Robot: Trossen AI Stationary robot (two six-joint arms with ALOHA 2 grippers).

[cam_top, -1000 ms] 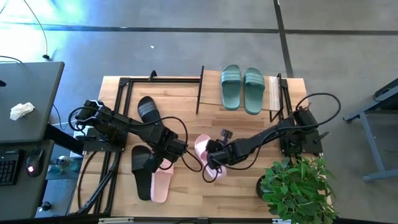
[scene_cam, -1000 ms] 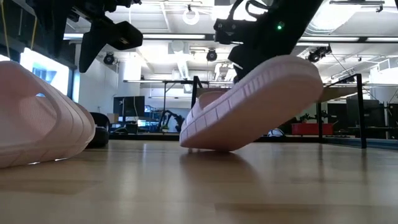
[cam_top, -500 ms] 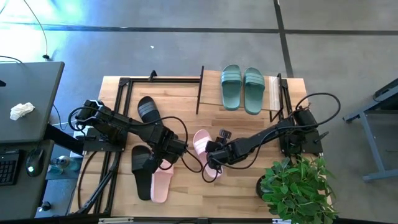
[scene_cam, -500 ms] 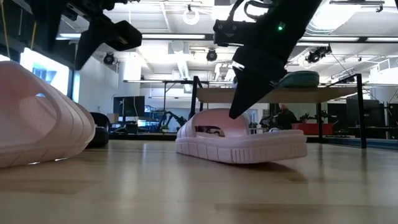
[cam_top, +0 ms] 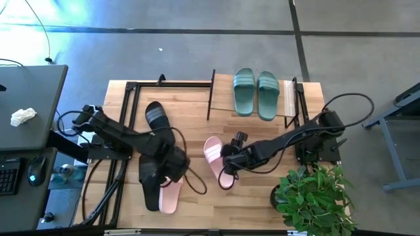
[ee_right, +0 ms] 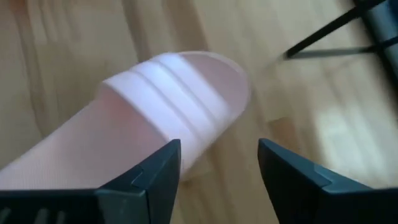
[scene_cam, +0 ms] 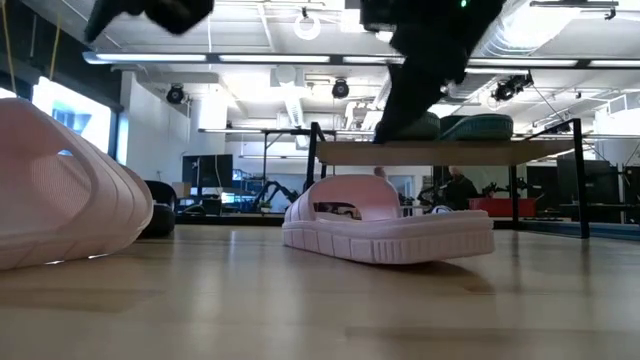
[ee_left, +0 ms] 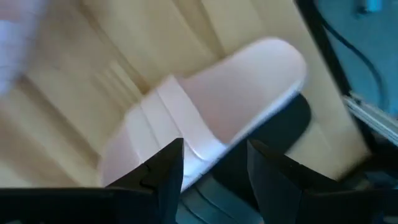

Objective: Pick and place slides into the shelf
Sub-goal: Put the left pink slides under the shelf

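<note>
high view shows the right gripper (cam_top: 231, 159), fingers spread and empty, just above the pink slide (cam_top: 217, 159) lying flat mid-table, its long axis running toward the shelf (cam_top: 289, 98), left gripper (cam_top: 172, 172) farther.

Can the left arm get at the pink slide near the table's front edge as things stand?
Probably yes. The left end effector hangs open right over that pink slide, nothing between them, though a black slide lies against its side.

Overhead, table-level, two perhaps close wrist views
</note>
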